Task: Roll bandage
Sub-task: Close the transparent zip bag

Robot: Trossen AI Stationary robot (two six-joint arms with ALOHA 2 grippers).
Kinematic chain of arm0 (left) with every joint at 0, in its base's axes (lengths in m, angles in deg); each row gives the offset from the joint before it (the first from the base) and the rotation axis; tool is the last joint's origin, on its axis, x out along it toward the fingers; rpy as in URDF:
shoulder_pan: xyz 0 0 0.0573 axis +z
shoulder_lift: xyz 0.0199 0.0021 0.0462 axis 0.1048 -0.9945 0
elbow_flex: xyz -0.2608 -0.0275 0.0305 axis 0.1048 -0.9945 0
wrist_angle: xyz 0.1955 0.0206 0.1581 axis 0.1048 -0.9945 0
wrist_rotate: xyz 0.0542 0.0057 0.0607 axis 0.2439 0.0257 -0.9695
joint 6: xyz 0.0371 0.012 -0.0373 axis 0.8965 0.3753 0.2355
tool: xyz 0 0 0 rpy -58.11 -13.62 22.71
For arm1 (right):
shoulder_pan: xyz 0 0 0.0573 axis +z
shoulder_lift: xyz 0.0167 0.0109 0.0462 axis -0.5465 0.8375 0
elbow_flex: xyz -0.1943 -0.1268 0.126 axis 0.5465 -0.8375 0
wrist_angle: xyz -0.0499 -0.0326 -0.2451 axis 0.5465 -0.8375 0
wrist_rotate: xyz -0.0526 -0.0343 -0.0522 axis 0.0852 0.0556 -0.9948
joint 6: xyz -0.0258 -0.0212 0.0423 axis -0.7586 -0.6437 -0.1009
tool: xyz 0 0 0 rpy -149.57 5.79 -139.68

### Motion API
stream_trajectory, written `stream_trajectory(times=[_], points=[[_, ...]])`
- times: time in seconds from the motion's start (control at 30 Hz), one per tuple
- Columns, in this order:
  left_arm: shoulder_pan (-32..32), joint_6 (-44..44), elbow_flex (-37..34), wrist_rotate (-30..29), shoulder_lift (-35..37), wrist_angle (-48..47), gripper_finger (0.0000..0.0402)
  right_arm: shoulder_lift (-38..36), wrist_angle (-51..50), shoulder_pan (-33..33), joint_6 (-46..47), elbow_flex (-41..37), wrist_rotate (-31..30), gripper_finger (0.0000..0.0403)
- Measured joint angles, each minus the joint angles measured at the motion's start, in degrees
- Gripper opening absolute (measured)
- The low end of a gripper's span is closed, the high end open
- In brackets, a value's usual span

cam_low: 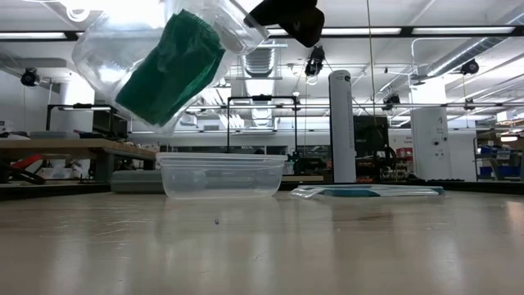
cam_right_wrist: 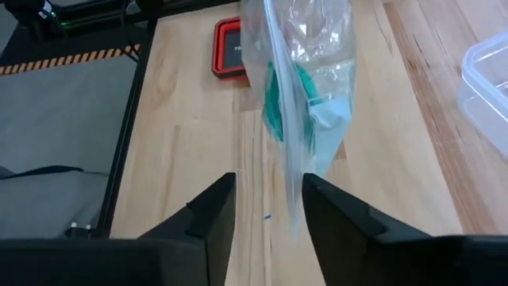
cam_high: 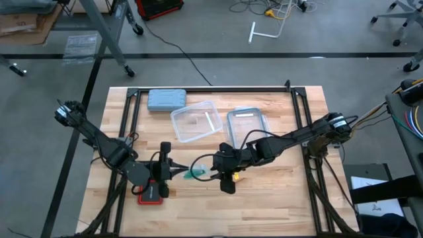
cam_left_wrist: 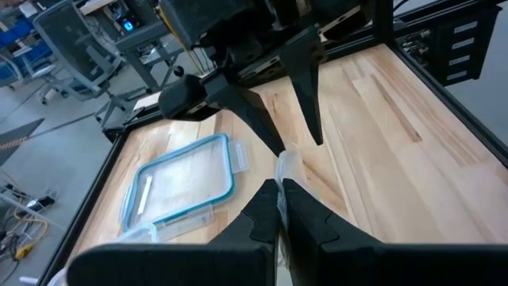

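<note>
Bandage [cam_low: 169, 68] inside clear bag [cam_right_wrist: 305, 48], left gripper [cam_left_wrist: 279, 191] pinching bag, right gripper [cam_right_wrist: 268, 208] spread.

Two dark arms reach over the table, each ending in one gripper: the left gripper [cam_high: 173, 169] at about 8 o'clock and the right gripper [cam_high: 213, 173] near 6 o'clock. One teal-green bandage [cam_high: 196, 174] sits inside one clear plastic bag [cam_low: 155, 61]. There is one clear container [cam_high: 195, 121] near the centre, one blue-rimmed lid [cam_high: 246, 124] at about 2 o'clock, one grey-blue case [cam_high: 166, 99] at 11 o'clock, and one red tray [cam_high: 152, 192] at 7 o'clock.
</note>
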Motion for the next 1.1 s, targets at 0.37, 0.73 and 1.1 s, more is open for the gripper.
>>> stream_trajectory(times=[0.37,0.73,1.1], points=[[-0.2,0.0,0.0,0.7,0.0,0.2,0.0000,0.1,-2.2,-0.2,0.1,-0.7,-4.5,0.0072],[-0.2,0.0,0.0,0.7,0.0,0.2,0.0000,0.1,-2.2,-0.3,-1.0,-0.9,-3.9,0.0016],[-0.2,0.0,0.0,0.7,0.0,0.0,0.0000,0.1,-2.8,-0.8,0.1,-0.9,-0.5,0.0041]])
